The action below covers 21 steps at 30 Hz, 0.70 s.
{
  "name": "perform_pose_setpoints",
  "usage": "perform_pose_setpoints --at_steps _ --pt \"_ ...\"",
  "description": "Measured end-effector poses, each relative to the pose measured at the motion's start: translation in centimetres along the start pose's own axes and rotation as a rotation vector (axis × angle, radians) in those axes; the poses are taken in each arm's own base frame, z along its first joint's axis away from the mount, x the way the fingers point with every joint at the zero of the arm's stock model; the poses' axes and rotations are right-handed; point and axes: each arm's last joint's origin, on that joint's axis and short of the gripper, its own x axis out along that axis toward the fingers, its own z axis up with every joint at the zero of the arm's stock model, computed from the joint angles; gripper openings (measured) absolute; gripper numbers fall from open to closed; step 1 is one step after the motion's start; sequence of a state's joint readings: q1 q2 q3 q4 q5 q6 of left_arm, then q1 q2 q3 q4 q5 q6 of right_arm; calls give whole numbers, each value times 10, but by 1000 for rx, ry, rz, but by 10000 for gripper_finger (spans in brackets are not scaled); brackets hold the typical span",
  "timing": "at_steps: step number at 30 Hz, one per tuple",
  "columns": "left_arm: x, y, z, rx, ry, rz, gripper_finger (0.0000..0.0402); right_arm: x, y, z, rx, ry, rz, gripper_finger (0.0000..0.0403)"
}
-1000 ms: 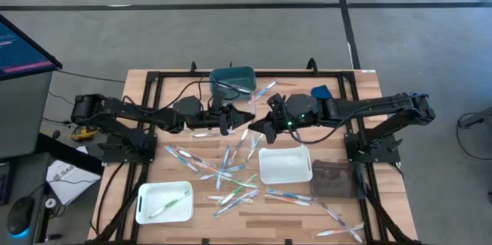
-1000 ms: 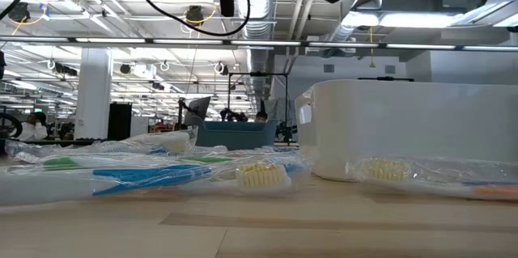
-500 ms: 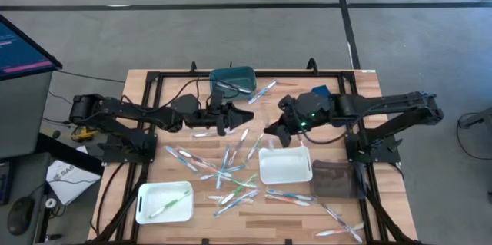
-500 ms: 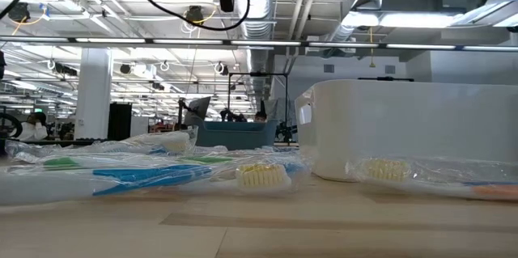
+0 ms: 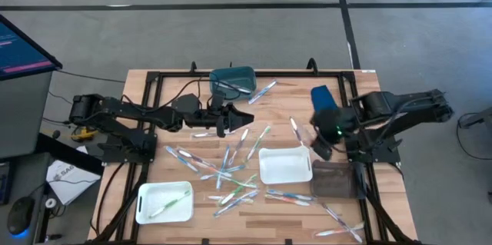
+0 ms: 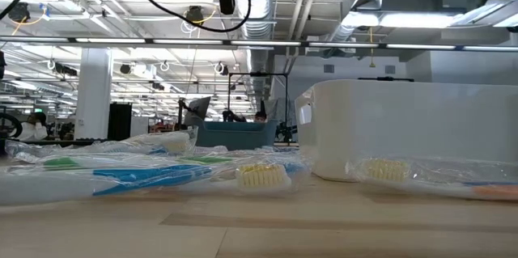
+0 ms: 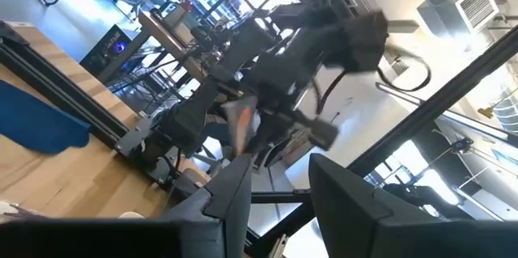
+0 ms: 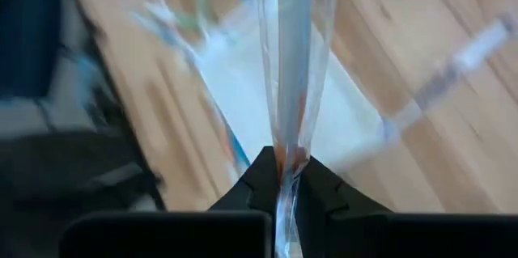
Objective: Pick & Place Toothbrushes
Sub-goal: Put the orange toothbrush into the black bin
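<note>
Right fingers [image 8: 285, 179] pinch a wrapped toothbrush [image 8: 293, 64]; left fingers [image 7: 275, 189] gape, empty.

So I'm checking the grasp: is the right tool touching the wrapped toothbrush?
Touching. The right wrist view shows the right tool shut on the wrapped toothbrush, its wrapper pinched between the fingertips.
</note>
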<state>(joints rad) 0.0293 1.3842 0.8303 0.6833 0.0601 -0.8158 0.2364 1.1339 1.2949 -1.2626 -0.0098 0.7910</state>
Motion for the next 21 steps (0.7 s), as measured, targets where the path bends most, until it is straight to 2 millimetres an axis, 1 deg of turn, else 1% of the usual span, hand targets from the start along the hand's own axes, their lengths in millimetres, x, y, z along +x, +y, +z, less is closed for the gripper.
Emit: perform_pose_setpoints --at_steps 5,11,13,16,21 --pt "0 0 -2 -5 13 7 120 -2 0 -34 -70 120 -165 12" --pt "0 -3 -5 -7 23 -4 120 -6 15 -61 -165 111 -176 12" --pt "0 -4 -6 -7 27 -6 120 -4 17 -68 -176 123 -216 12" --pt "0 -4 -6 -7 27 -6 120 4 18 -77 -163 137 -252 12" --pt "0 -4 -6 -8 30 -2 120 29 16 -99 -127 204 -238 12"
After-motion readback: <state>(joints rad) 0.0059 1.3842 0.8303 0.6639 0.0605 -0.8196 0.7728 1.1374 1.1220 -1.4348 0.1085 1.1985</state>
